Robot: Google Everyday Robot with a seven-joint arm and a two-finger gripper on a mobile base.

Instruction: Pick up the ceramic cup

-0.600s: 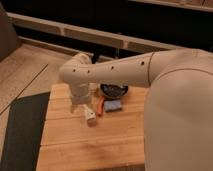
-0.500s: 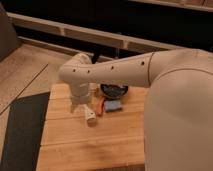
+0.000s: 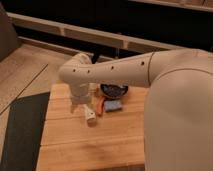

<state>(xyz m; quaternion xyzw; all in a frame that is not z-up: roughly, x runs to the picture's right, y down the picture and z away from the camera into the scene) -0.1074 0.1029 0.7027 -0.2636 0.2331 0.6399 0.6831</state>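
gripper mostly hidden under the wrist above the table, dark bowl half behind arm

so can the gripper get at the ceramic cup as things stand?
Probably yes. The gripper sits well above the wooden table, just beside the ceramic cup, with nothing between them. The orange item, blue sponge and dark bowl lie on the cup's far side.

No legible text or markings
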